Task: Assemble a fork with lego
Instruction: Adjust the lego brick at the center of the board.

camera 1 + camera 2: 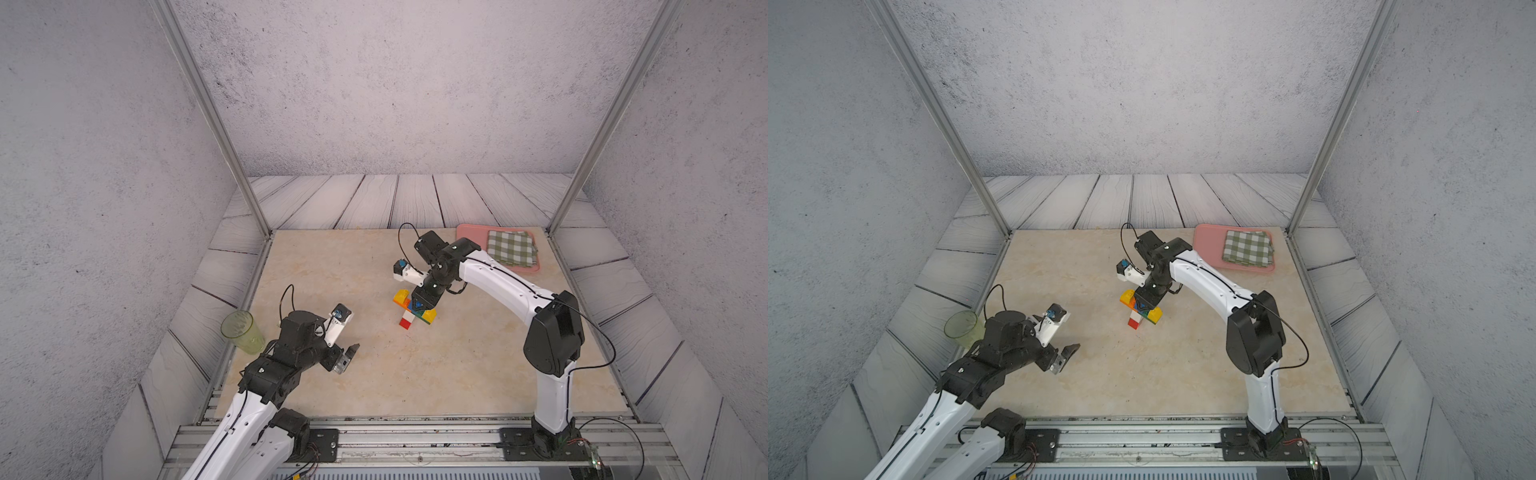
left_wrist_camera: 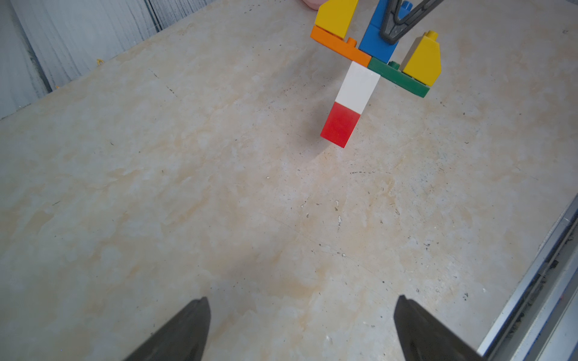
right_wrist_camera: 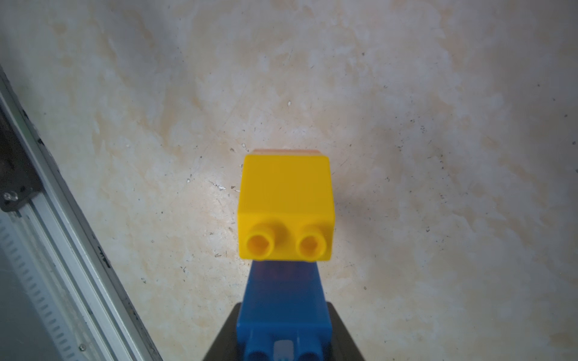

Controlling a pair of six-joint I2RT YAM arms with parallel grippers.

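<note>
The fork [image 1: 415, 311] [image 1: 1140, 311] is in one piece near the middle of the table. In the left wrist view its lego show as a red brick [image 2: 339, 125], a white brick [image 2: 358, 87], an orange bar [image 2: 337, 45], a green bar [image 2: 400, 79], a blue prong [image 2: 375, 47] and two yellow prongs [image 2: 336, 15]. My right gripper [image 1: 417, 303] [image 3: 283, 328] is shut on the blue prong [image 3: 283, 300] from above. The red end hangs lowest; whether it touches the table I cannot tell. My left gripper [image 1: 349, 357] [image 2: 301, 300] stands open and empty at the front left.
A green translucent cup [image 1: 241, 332] [image 1: 963, 328] stands at the table's left edge beside my left arm. A pink tray [image 1: 469, 235] [image 1: 1208, 245] with a green checked cloth [image 1: 510, 248] lies at the back right. A metal rail [image 1: 415, 436] runs along the front.
</note>
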